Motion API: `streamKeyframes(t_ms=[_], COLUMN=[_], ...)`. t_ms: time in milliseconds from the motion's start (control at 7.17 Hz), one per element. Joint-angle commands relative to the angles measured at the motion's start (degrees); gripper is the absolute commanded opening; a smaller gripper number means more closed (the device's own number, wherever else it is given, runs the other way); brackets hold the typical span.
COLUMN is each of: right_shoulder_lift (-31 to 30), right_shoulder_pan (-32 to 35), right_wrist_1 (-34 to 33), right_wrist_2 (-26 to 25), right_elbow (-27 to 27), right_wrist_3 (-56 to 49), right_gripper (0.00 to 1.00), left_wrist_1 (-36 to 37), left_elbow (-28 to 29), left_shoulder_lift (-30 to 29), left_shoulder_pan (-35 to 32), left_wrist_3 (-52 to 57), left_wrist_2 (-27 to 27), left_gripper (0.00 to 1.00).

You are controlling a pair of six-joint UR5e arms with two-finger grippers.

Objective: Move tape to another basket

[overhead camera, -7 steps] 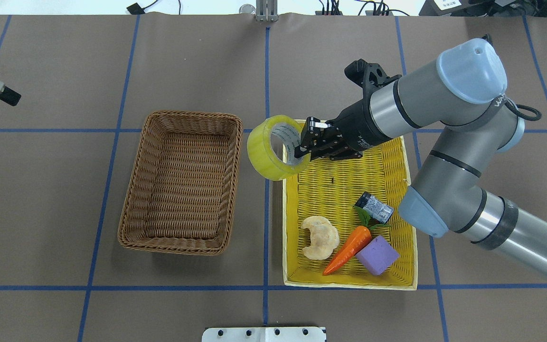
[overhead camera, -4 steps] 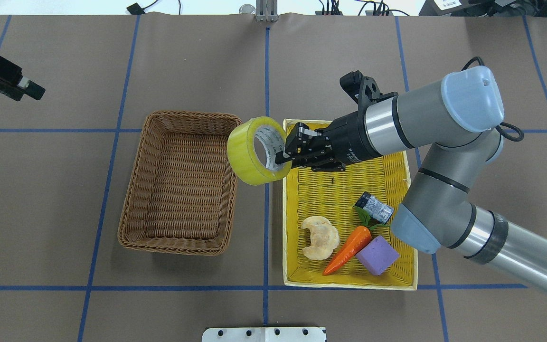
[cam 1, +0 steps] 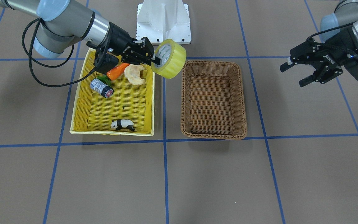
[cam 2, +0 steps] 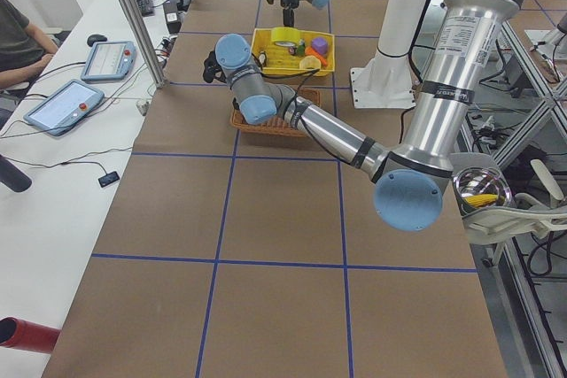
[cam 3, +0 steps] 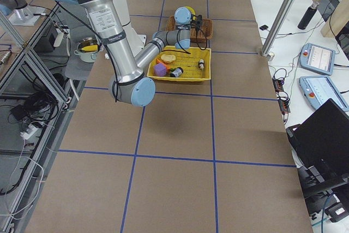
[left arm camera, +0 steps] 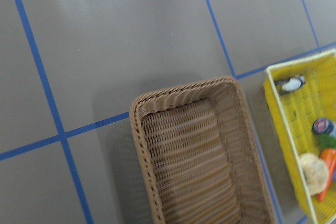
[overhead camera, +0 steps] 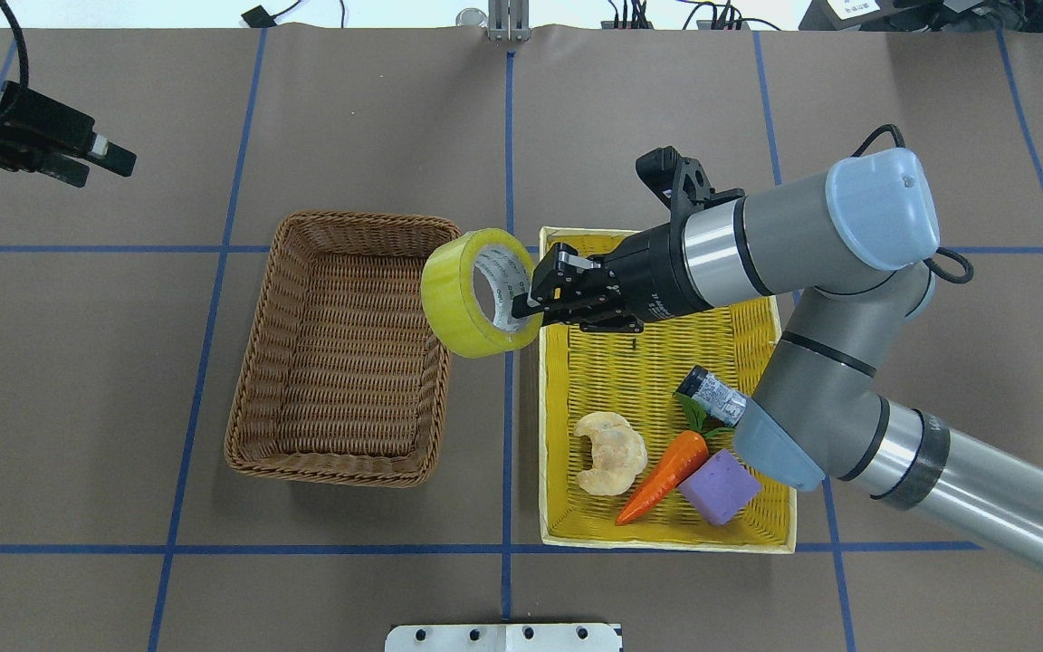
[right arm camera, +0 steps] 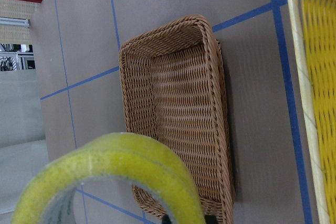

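Note:
The tape (overhead camera: pixel 476 292), a wide yellowish roll with a white printed core, hangs tilted in the air over the gap between the two baskets, overlapping the right rim of the brown wicker basket (overhead camera: pixel 368 220). My right gripper (overhead camera: pixel 526 303) is shut on the roll's wall, one finger inside the core. The same grip shows in the front view, with the tape (cam 1: pixel 169 63), the right gripper (cam 1: pixel 155 60) and the basket (cam 1: pixel 213 63). The right wrist view shows the tape (right arm camera: pixel 105 177) above the basket (right arm camera: pixel 210 45). My left gripper (cam 1: pixel 292 74) is open and empty, off to the basket's far side.
The yellow tray-basket (overhead camera: pixel 666 541) holds a carrot (overhead camera: pixel 666 471), a purple block (overhead camera: pixel 719 486), a pastry (overhead camera: pixel 610 451), a grey-and-black cylinder (overhead camera: pixel 713 396) and a small panda (cam 1: pixel 122 124). The brown basket holds nothing. A white base plate (overhead camera: pixel 503 637) sits at the near edge.
My right gripper has carried the tape leftward from over the yellow tray's corner to the brown basket's right rim. The left gripper has moved further into view at the upper left.

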Motion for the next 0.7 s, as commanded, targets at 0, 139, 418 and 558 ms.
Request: streamKeyframes(t_ms=[0,139,418,558], right_shoulder_lift=[0.32,0.32,0.4,0.32], right_shoulder_pan=[-1.59,-3.96,-6.26,-6.96], right_wrist_1=[2.7,4.98,7.89,11.21], right_wrist_2=[-2.11,-5.53,-8.37,-8.63], right_elbow=[-0.08,-0.08,-0.08,-0.16], right_wrist_3=[1.5,3.43,6.42,9.66], right_gripper=[0.0,0.0,0.0,0.0], left_wrist_1=[-13.8,-18.9,-35.92,-43.92], left_elbow=[2.93,2.59,3.45,4.68], left_shoulder_lift=[-0.46,-0.9,-1.08,-2.12], left_shoulder_pan=[3.99,5.22,12.31,13.4], left_wrist_3=[-17.04,-24.51,-48.53,-57.8], left_wrist_2=[0.18,2.45,13.23,15.8], left_gripper=[0.98,0.98,0.98,0.98])
